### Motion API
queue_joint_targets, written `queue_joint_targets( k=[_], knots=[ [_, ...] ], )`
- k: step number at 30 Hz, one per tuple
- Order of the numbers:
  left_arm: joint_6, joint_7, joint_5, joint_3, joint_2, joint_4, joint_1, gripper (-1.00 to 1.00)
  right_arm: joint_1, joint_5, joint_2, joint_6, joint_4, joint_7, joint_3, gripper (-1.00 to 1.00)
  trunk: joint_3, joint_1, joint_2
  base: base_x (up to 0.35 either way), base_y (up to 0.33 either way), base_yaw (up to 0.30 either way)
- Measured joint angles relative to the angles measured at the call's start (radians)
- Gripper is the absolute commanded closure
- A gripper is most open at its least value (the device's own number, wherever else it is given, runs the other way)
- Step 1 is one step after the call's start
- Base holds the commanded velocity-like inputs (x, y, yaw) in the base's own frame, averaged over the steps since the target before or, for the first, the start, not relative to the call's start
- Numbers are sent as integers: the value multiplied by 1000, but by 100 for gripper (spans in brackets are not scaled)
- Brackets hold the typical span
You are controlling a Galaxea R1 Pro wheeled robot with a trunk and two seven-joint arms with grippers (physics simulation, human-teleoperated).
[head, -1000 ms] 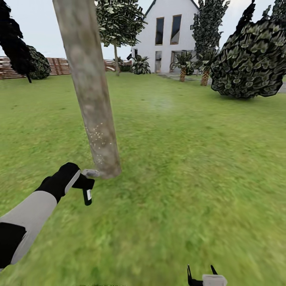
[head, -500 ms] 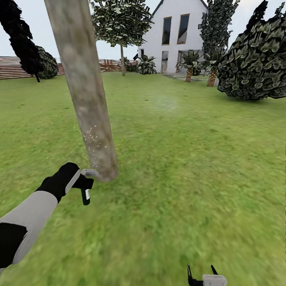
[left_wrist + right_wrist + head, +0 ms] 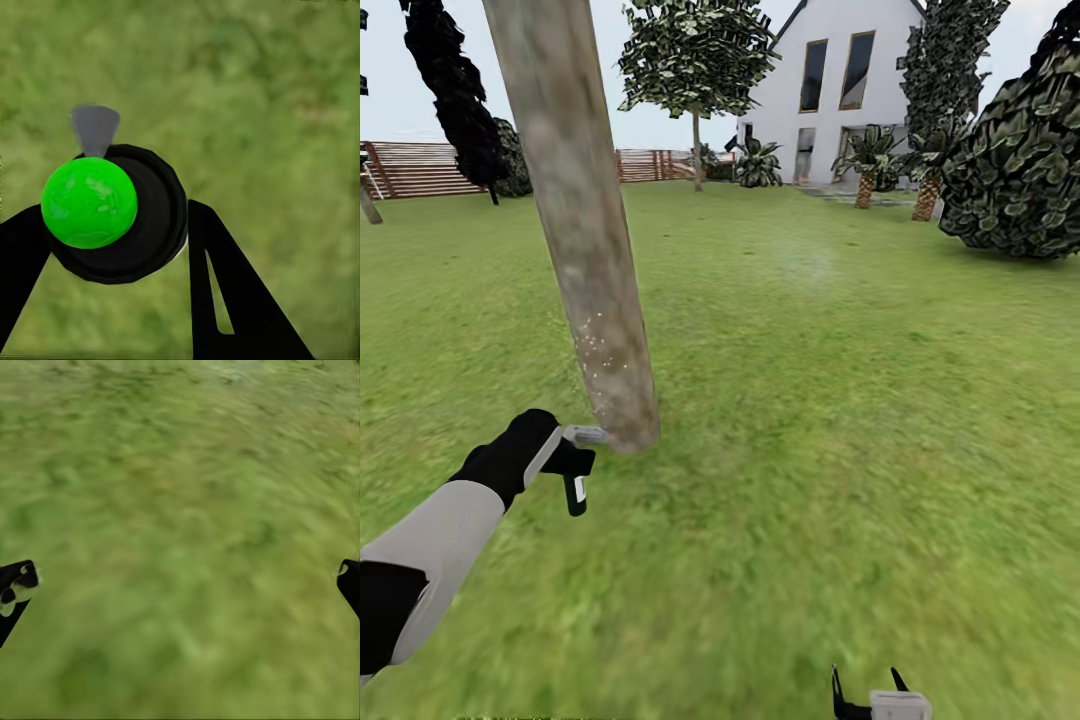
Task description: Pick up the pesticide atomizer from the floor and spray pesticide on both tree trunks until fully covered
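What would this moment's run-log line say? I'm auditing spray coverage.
left gripper: shut on pesticide atomizer | nozzle at tree trunk base | pesticide specks low on trunk | right gripper: open over lawn

Tree trunk (image 3: 575, 220) cut off above; right claw (image 3: 870, 690) cropped below.

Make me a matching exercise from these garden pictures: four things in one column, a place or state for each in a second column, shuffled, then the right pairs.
Things:
1. pesticide atomizer
2. tree trunk
3. right gripper
4. white house

Places or states:
A. open over the lawn, holding nothing
B. far off, beyond the lawn
C. held in the left gripper, spray head close to the trunk's base
D. leaning, whitish specks on its lower part

Pairs: 1-C, 2-D, 3-A, 4-B
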Motion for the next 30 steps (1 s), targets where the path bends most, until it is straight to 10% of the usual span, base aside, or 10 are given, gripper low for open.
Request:
queue_joint_targets(
  k=[30],
  knots=[
    [0, 0, 1, 0, 1, 1, 10, 100, 0, 0, 0, 0, 0, 0, 1, -100, 0, 0, 0, 102, -270, 134]
  ],
)
